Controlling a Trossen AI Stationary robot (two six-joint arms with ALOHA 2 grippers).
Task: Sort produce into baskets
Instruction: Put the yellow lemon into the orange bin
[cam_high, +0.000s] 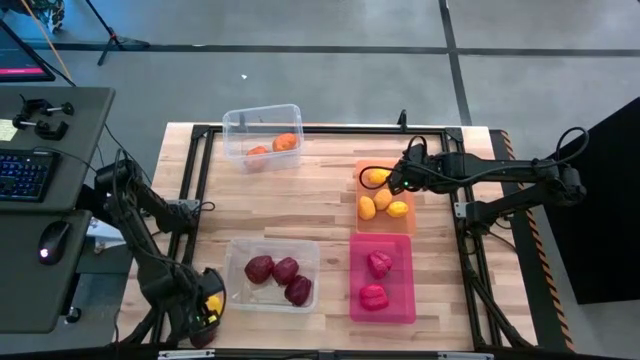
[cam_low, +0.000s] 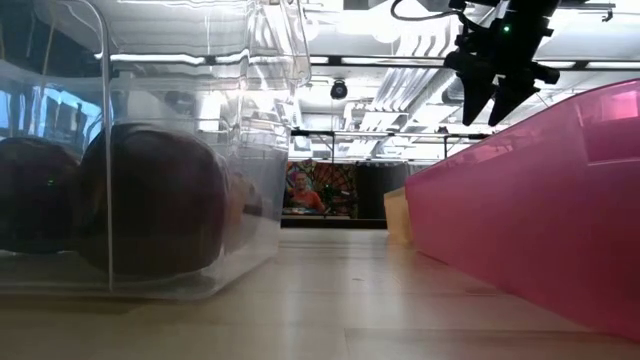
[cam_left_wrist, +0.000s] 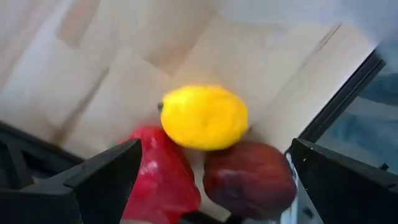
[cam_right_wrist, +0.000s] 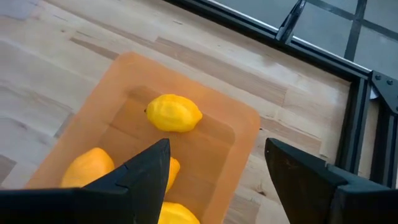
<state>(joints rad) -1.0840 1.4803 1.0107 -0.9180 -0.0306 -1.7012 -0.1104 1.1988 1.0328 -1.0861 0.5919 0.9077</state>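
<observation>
Fingers of the right gripper (cam_right_wrist: 214, 180) hang parted and empty above the orange bin (cam_high: 361, 183) of yellow pieces; the left gripper (cam_left_wrist: 214, 186), spread wide, straddles a lemon (cam_left_wrist: 204, 117) among unsorted leftovers at the worktop (cam_high: 330, 215) corner.

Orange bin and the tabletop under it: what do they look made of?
The orange bin looks like translucent plastic, smooth and slightly glossy: wood shows faintly through its walls, and its corners are rounded. The tabletop looks like light wood planks with visible grain and seams, matte. The right claw hangs open above the bin.

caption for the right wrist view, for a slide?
Open right gripper poised above the orange basket holding yellow produce.
</observation>
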